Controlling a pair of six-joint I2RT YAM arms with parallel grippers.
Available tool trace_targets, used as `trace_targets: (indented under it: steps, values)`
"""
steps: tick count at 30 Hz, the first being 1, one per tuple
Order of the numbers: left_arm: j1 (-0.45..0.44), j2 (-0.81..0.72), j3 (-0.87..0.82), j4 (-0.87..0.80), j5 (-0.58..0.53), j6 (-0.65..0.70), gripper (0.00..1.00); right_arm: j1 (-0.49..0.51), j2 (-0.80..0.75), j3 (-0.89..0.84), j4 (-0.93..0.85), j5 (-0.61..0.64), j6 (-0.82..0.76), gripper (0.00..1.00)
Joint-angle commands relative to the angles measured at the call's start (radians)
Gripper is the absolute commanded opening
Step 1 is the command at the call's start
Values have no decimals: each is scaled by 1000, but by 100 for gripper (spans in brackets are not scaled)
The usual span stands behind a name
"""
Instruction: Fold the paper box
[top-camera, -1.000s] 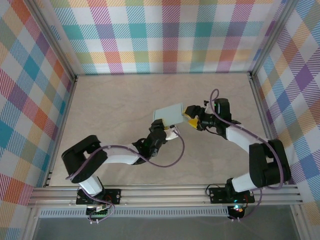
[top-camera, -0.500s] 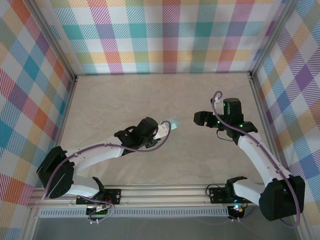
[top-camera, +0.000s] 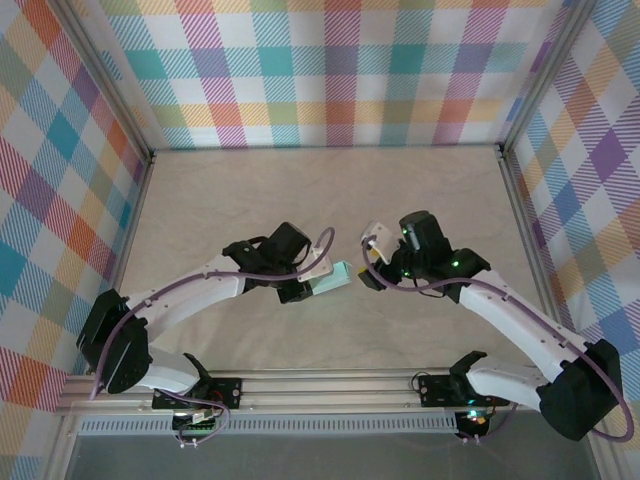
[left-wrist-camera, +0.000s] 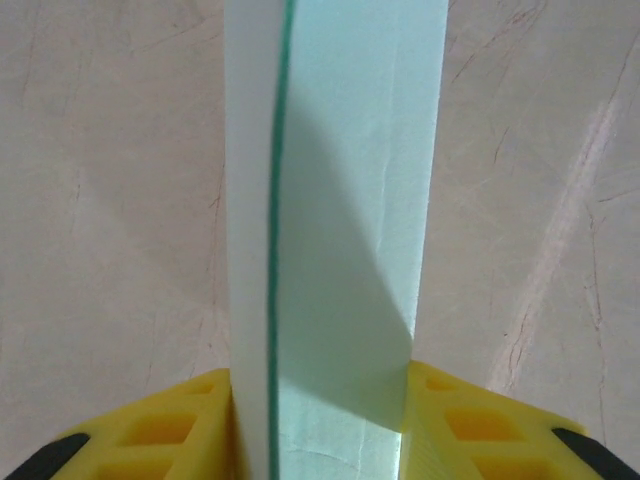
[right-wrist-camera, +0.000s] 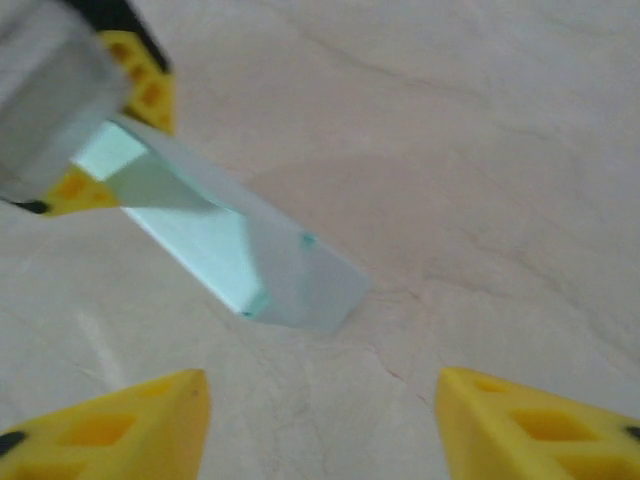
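Paper box (top-camera: 333, 278): pale mint card, over the middle of the beige worktop (top-camera: 240, 200), between the two arms
Left gripper (left-wrist-camera: 320, 430): yellow jaws clamped on the box's near end, one on each face
Right gripper (right-wrist-camera: 320, 420): just right of the box, jaws apart with nothing between them, the box's free end ahead

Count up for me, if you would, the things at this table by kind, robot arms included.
paper box: 1
robot arms, namely left arm and right arm: 2
Total: 3
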Motion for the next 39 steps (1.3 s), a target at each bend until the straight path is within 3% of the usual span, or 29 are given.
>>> trace_targets:
  steps: [1,4,12,18,27,34,36,39]
  values:
    - [12,40,20,-85,72,7,37,41,26,36,-9,-40,-119,48]
    - [17,46,27,-87,75,8,37,61,67,58,-6,-38,-127,48]
    - [19,46,26,-83,82,11,37,68,164,93,40,-1,-143,27]
    - [19,49,23,-76,76,11,38,68,204,109,64,-19,-144,20]
    - [19,55,22,-75,56,10,38,67,224,133,69,-55,-129,23]
    - [20,51,23,-76,51,9,38,68,244,150,37,-50,-133,2]
    - [19,50,23,-75,52,8,38,68,244,151,30,-46,-131,0]
    - [19,46,27,-67,49,-1,47,68,238,149,30,-42,-127,0]
